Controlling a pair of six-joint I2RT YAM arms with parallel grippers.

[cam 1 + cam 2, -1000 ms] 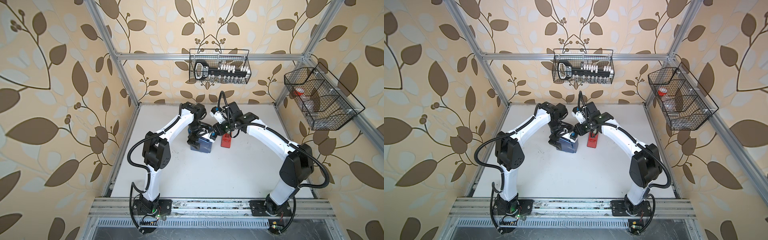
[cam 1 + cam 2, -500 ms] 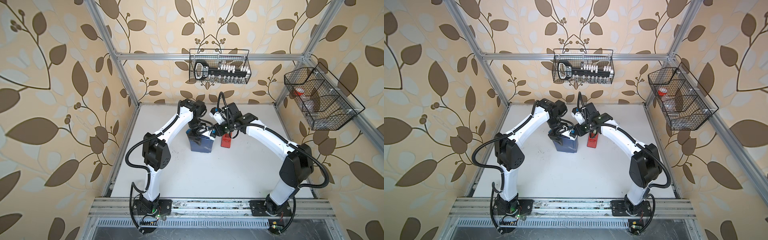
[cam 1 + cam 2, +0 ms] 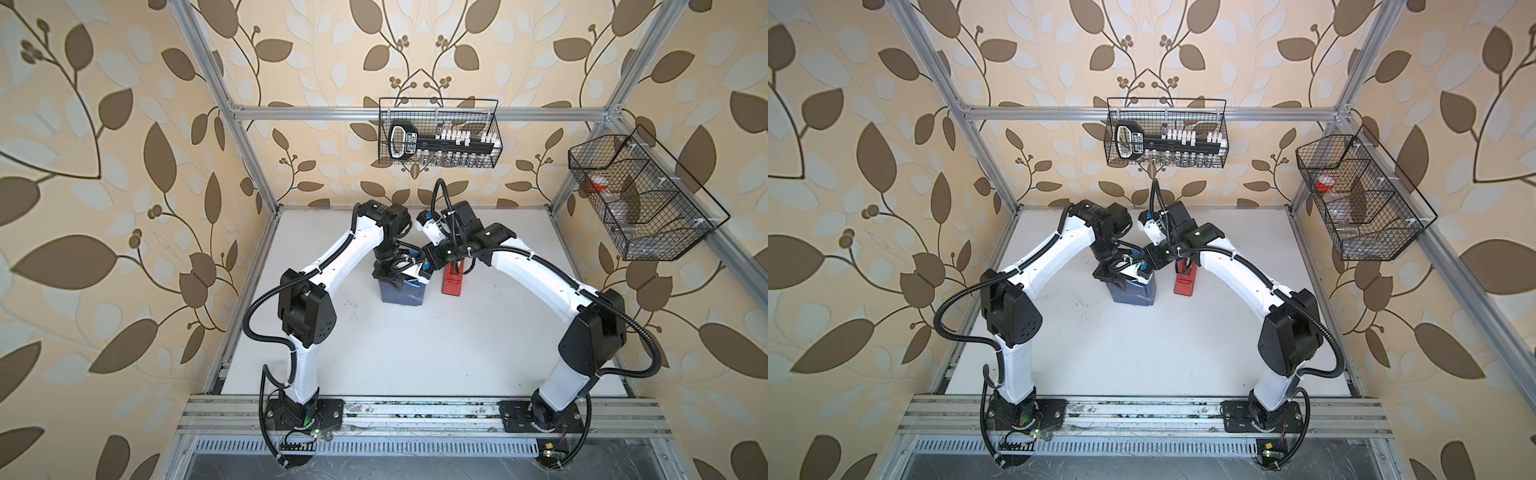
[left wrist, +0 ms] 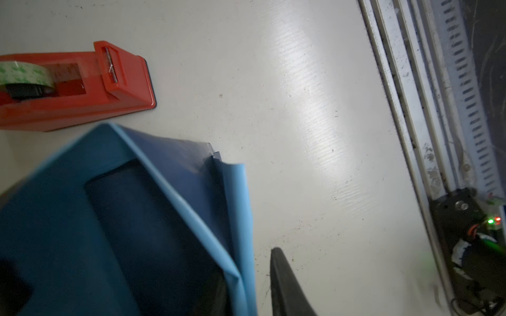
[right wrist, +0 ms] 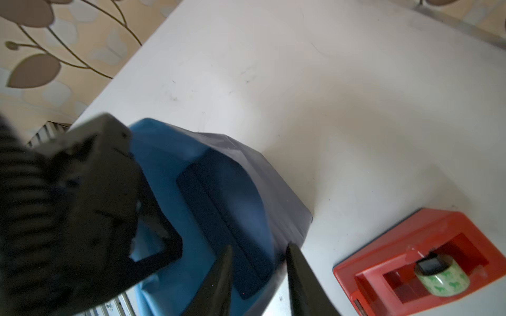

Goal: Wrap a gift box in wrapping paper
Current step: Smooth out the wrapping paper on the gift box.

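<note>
wrapping paper [image 5: 169, 164] stands up around gift box [image 5: 227, 219] | right gripper [image 5: 258, 262] closing around one paper wall, box just inside | left gripper [image 4: 254, 284] closing on the opposite wall

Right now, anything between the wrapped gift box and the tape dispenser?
Nothing: a bare strip of white table separates the wrapping paper around the gift box from the red tape dispenser, clearest in the left wrist view.

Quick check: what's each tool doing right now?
Left tool: at the paper; partly open, still closing.
Right tool: closing around the paper, not yet pinching it.
</note>
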